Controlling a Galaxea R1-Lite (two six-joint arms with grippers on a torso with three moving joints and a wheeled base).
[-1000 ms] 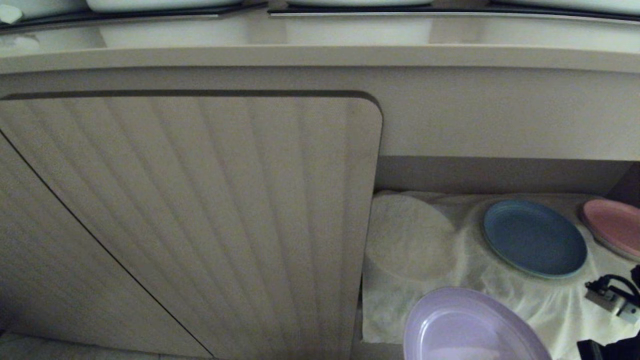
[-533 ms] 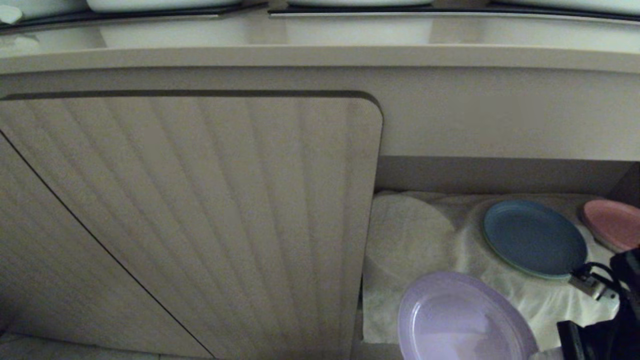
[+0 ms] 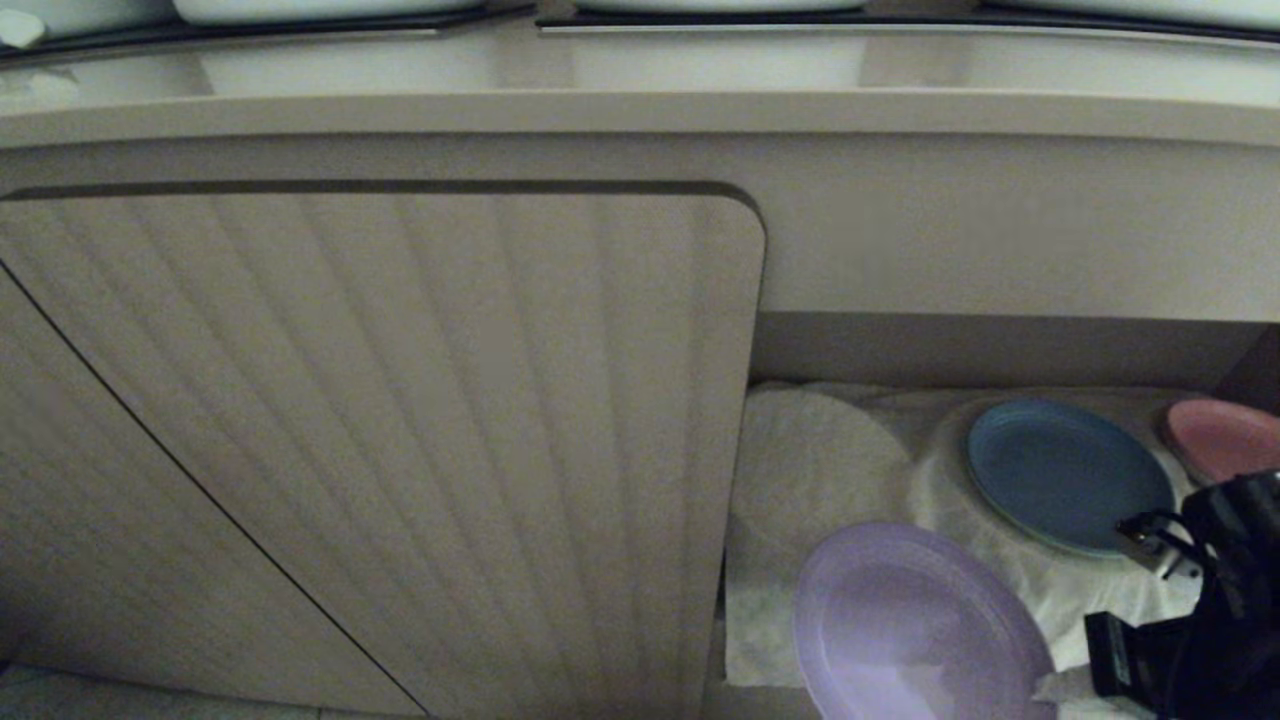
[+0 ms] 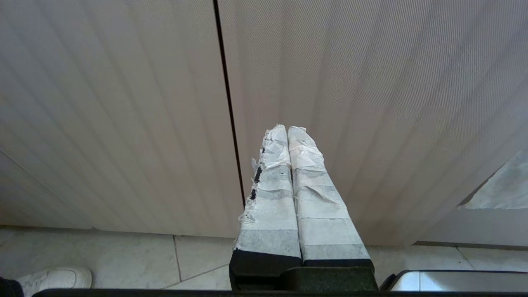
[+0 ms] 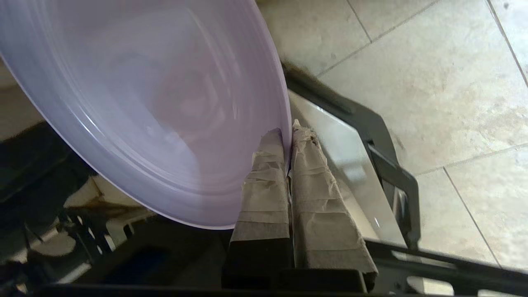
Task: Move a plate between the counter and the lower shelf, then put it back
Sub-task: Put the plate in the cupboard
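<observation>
While right end effector (image 5: 287, 134) pinches plate (image 3: 915, 625) rim — blue plate (image 3: 1068, 475), pink plate (image 3: 1220, 440) nearby.

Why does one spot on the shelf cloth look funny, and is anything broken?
Nothing looks broken or spilled. The white cloth has a round dent beside the blue plate, like a plate once sat there. The right gripper pinches the purple plate by its rim, tilted.

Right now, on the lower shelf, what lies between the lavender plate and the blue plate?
Only wrinkled white cloth: in the head view nothing else sits between the lavender plate and the blue plate.
</observation>
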